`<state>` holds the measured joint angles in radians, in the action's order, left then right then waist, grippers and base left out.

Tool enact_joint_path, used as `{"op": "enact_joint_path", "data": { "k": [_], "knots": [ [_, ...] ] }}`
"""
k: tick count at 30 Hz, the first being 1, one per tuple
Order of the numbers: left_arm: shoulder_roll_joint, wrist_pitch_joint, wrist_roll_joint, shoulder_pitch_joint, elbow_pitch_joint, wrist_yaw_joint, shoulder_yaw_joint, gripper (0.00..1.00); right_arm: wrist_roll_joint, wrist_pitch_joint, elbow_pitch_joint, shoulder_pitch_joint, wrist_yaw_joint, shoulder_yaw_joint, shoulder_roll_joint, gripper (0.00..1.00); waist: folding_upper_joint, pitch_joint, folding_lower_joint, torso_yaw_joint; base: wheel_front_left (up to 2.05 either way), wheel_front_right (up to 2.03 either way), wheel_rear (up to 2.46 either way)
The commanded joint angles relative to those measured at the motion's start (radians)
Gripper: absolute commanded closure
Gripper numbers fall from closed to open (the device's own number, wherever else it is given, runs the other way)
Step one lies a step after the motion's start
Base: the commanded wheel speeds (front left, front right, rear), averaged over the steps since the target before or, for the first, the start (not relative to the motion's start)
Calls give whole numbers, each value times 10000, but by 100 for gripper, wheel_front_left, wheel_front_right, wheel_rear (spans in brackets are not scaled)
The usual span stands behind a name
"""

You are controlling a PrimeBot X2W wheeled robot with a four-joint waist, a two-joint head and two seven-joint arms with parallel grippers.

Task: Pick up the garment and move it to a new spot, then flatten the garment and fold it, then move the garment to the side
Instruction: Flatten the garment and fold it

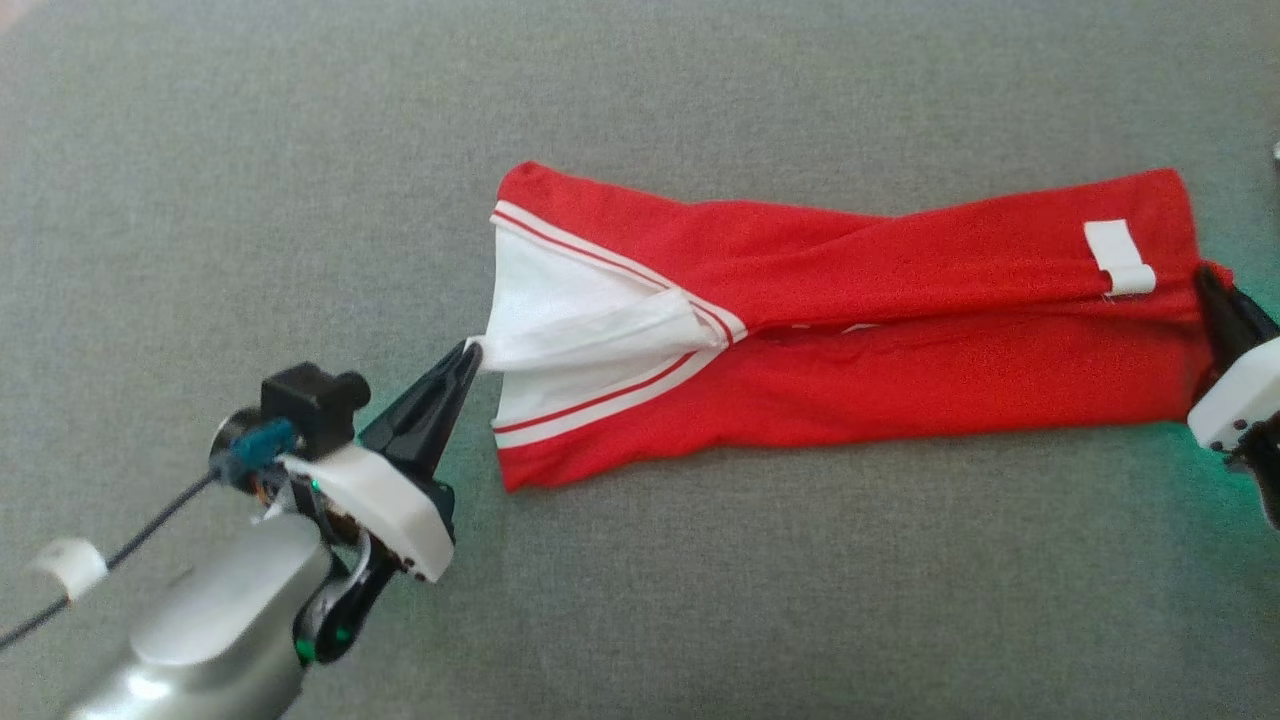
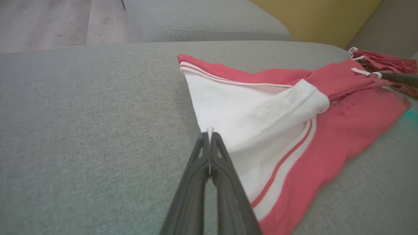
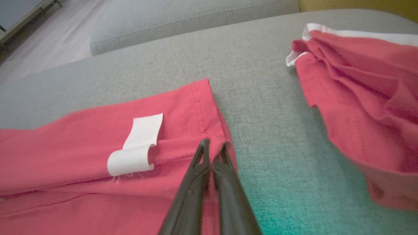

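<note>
Head view: we see the red garment point(image 1: 900, 300) lying lengthwise across the grey cushion point(image 1: 700, 600), folded into a long band and mostly flat. Its white panel point(image 1: 560, 310) with red-and-white stripes sits at the left end. The left tool point(image 1: 468, 352) is at lower left, fingers together and pinched on the tip of that white panel, which is drawn out to a point. The right tool point(image 1: 1205, 285) is at the right edge, its dark fingers against the garment's right end. A white label point(image 1: 1118, 255) lies near that end, partly curled over.

Left wrist view: the left tool point(image 2: 209, 133) is closed, with a sliver of white fabric caught between the tips. The white panel point(image 2: 235, 114) fans out from the tips, and the rest of the red garment point(image 2: 343, 130) runs away to the right. One dark finger of the right tool point(image 2: 398, 77) shows at the far end. A second red garment point(image 2: 388, 62) lies bunched just beyond it. There is wood floor point(image 2: 49, 23) and a back cushion point(image 2: 202, 19) behind.

Right wrist view: the right tool point(image 3: 214, 147) is clamped on the hem of the red garment point(image 3: 81, 137), with a fold of the hem between the tips. The label point(image 3: 137, 150) is just left of the fingers, its lower end rolled. The second red garment point(image 3: 365, 98) is crumpled to the right, apart from the first, with bare cushion point(image 3: 267, 98) between them. A green glow falls on the cushion near the fingers.
</note>
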<state>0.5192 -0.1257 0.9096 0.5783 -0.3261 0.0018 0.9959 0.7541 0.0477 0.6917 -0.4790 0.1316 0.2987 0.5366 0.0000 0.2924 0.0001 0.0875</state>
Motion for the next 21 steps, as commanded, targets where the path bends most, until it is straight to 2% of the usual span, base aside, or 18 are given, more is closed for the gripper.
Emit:
{"op": "enact_joint_path", "data": {
  "k": [1,2,7,10,13,14,15,21],
  "knots": [
    [203,-284,89,-68,-6,166,-495,25,-95,-279,-142,206,-9,-121,143,0,0,-232,-1,-52,0,0,0],
    [129,-479,76,-168,-119,295,-545,0,-140,-419,-104,267,-9,-186,85,0,0,-361,-1,-74,0,0,0],
    [-247,-1197,-190,-909,-382,1196,-899,0,-199,-1119,-71,860,-9,-575,-313,0,0,-1205,-1,-162,0,0,0],
    [-474,-1341,-645,-1631,-280,2023,-1346,0,-147,-1405,-185,1429,-9,-723,-704,0,0,-1896,-1,-240,0,0,0],
    [-818,-1354,-1382,-2651,396,2828,-2306,0,-346,-1637,-310,2000,-9,-724,-1100,0,0,-2579,-1,-341,0,0,0],
    [-938,-1355,-1635,-3052,648,3010,-2579,0,-398,-1653,-339,2178,-9,-724,-1262,0,0,-2749,-1,-372,0,0,0],
    [-938,-1355,-1635,-3052,648,3010,-2579,0,-398,-1653,-339,2178,-9,-724,-1262,0,0,-2749,-1,-372,0,0,0],
    [-1608,-1358,-3523,-4835,2062,3999,-3645,0,-743,-1774,-216,2924,-9,-1118,-2026,0,0,-3224,-1,-296,0,0,0]
  ]
}}
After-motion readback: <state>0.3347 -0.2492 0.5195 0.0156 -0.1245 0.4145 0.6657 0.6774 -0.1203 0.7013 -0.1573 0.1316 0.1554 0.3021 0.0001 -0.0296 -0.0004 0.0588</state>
